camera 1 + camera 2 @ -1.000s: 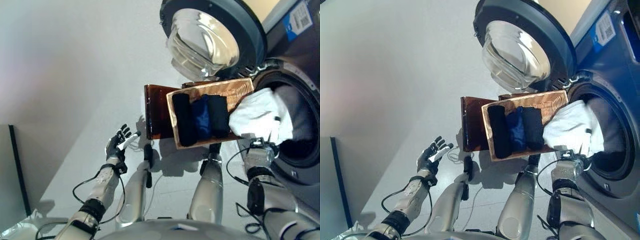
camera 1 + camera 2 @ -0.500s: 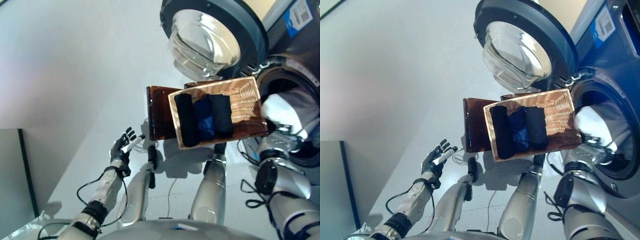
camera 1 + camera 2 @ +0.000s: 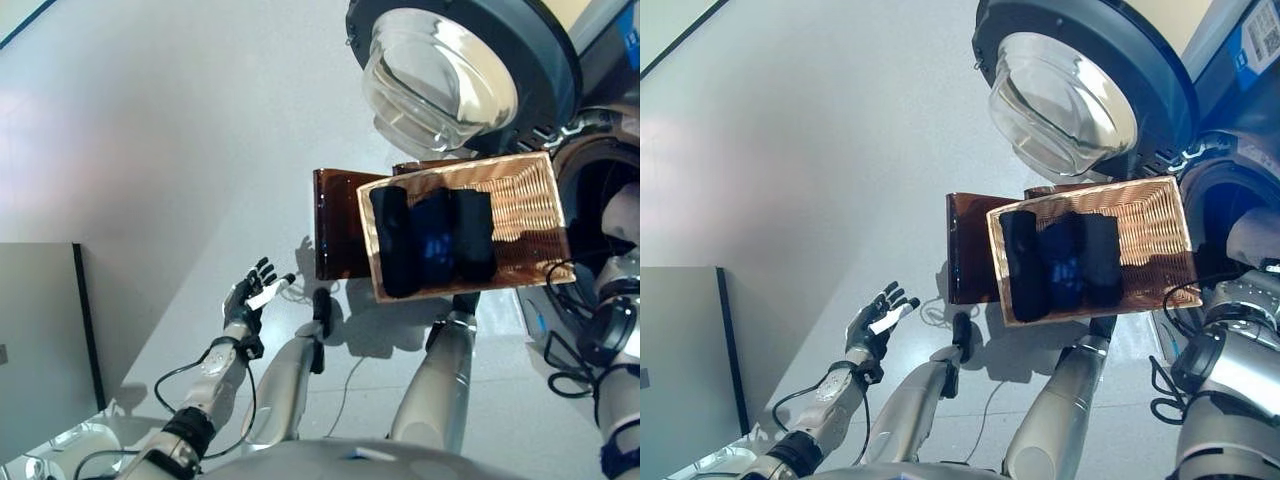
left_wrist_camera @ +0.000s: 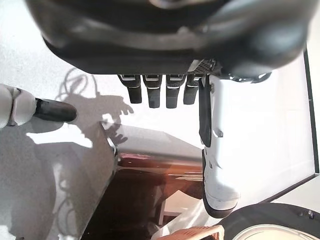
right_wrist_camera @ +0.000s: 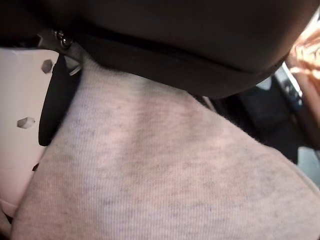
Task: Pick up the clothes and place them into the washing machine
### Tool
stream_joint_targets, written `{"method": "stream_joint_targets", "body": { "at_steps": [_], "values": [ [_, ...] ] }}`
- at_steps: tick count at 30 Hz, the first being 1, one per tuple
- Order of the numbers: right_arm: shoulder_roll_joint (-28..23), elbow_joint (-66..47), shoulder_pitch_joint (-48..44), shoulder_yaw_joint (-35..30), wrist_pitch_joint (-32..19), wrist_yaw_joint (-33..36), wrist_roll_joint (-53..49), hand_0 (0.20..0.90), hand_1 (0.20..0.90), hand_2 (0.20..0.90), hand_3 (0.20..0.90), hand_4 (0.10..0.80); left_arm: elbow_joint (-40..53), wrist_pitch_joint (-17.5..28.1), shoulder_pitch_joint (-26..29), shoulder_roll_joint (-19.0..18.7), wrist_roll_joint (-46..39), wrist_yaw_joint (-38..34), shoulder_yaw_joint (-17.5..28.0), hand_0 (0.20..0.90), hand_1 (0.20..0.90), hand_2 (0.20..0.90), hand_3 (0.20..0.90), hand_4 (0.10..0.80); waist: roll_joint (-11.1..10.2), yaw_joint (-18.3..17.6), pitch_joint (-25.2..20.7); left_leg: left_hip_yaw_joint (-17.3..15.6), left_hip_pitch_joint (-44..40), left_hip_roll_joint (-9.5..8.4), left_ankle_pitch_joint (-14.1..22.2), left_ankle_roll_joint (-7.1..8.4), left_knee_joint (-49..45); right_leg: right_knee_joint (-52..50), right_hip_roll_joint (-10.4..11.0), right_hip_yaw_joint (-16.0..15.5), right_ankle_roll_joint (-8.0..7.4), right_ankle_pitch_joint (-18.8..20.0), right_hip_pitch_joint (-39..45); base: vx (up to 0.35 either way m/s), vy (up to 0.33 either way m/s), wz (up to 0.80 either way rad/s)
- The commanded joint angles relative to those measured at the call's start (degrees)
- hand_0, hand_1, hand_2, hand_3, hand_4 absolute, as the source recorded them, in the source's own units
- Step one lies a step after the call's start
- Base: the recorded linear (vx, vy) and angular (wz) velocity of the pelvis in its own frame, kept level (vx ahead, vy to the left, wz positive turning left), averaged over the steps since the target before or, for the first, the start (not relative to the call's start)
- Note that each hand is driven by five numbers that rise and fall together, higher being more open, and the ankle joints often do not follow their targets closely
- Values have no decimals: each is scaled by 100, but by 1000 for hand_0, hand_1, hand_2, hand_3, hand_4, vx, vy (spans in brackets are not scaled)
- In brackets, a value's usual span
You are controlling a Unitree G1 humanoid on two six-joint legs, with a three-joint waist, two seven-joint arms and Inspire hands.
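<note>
Inside, wicker basket [image 3: 1160, 215] holds 3 dark rolled garments [image 3: 1060, 262]; left hand [image 3: 872, 325] splayed, empty.

Silver-grey arms, dark left hand [image 3: 245, 300], white thumb cover, dark fingers [image 4: 151, 90].

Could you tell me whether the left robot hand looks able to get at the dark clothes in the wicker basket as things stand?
Probably yes. The left robot hand is open, holds nothing, and hangs over bare floor below and left of the wicker basket. The dark clothes lie uncovered in the basket's left half, nearest that hand.
</note>
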State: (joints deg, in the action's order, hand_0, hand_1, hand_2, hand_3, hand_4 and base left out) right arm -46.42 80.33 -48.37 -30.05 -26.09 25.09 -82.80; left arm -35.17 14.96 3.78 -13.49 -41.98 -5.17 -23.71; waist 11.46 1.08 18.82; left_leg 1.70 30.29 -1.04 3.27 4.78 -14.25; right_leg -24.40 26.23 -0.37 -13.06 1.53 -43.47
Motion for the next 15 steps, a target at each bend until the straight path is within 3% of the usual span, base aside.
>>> {"method": "stream_joint_targets", "body": {
  "at_steps": [1,15],
  "values": [
    [-905,-51,-183,185,-588,109,-3,200,200,200,200,300,415,190,-294,-477,36,-120,171,900,900,900,900,800,-117,-59,-231,282,-280,515,744,426,-697,-639,186,333,-137,16,-23,-23,-1,-5],
    [-748,-152,-236,242,-698,278,33,208,208,208,208,306,371,212,-372,-570,-64,-175,261,900,900,900,900,800,-208,-101,-280,293,-128,475,765,445,-901,-619,135,405,-73,11,22,-8,0,-2]
  ]
}}
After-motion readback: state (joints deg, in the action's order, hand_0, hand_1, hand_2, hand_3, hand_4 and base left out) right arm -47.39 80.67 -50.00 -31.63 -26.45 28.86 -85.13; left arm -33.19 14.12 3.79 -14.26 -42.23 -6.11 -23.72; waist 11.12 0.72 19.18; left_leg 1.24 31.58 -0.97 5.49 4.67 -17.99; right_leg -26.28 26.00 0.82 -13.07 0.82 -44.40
